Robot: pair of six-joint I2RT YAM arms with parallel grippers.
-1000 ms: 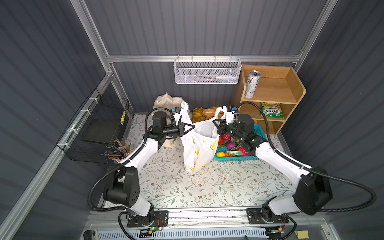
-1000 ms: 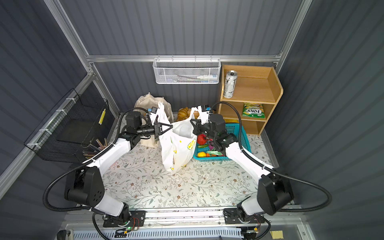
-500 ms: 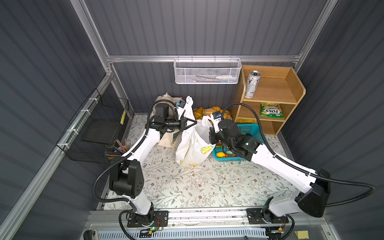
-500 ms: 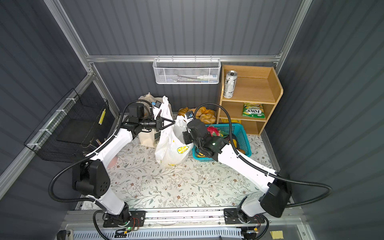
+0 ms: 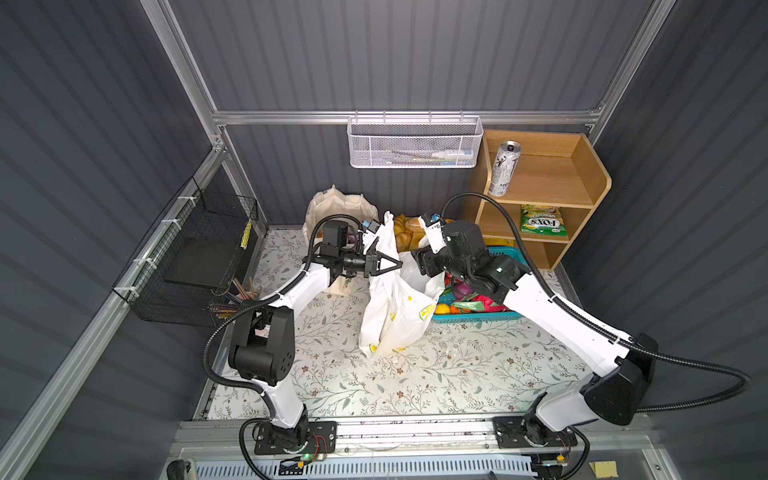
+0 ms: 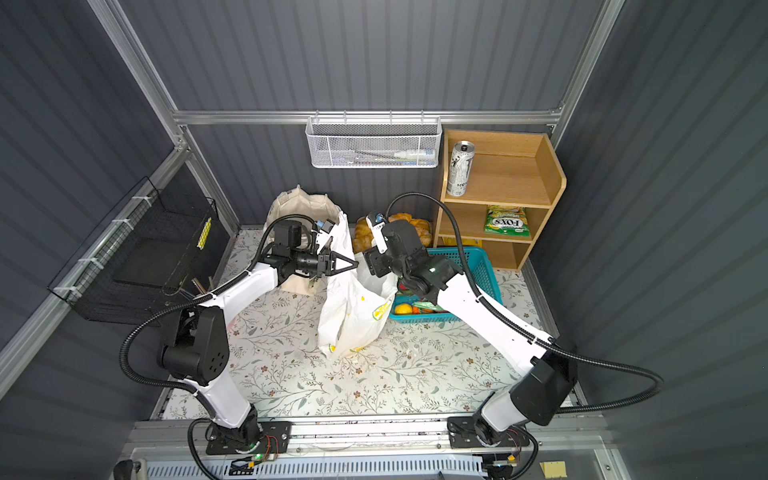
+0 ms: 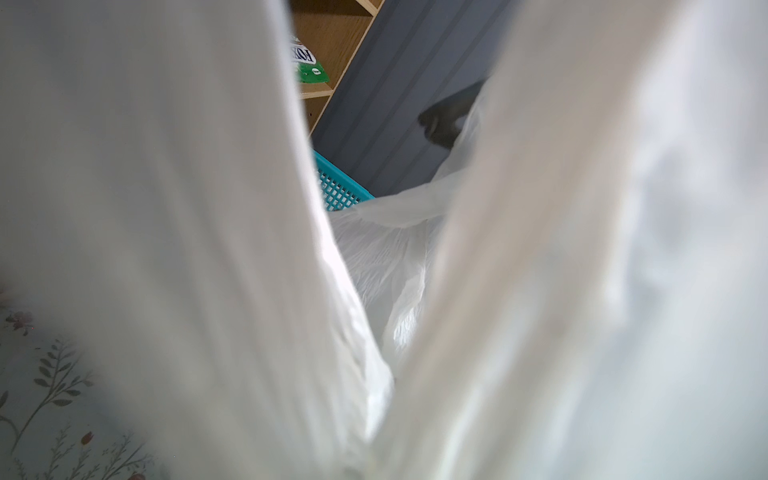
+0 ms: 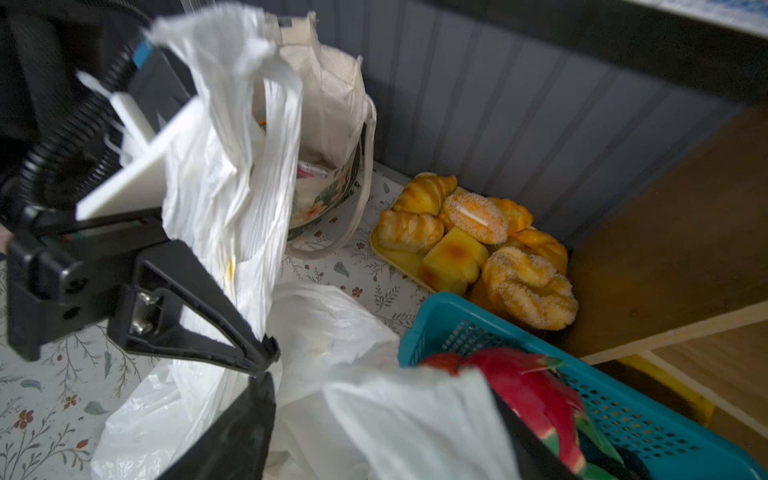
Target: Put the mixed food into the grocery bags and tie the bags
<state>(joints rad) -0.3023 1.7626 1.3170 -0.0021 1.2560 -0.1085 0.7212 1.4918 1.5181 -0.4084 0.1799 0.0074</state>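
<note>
Now: left tool (image 5: 395, 264) is pinched together on one handle of the lemon-print plastic bag (image 5: 395, 320), holding it up. The bag stands on the floral desk (image 5: 436, 374), between the canvas tote (image 5: 332, 208) and the teal basket (image 5: 473, 319) of fruit. Right tool (image 8: 380, 399) sits at the bag's mouth, jaws apart, loose film lying between them. On the wooden shelf unit (image 5: 582, 191), the drink can (image 5: 503, 168) stands upright on top and the green FOX'S pouch (image 5: 542, 221) lies one shelf below.

Left arm (image 5: 299, 286) stretched level, jaws pressed together, right arm (image 5: 552, 316) bent toward it, jaws spread wide
</note>
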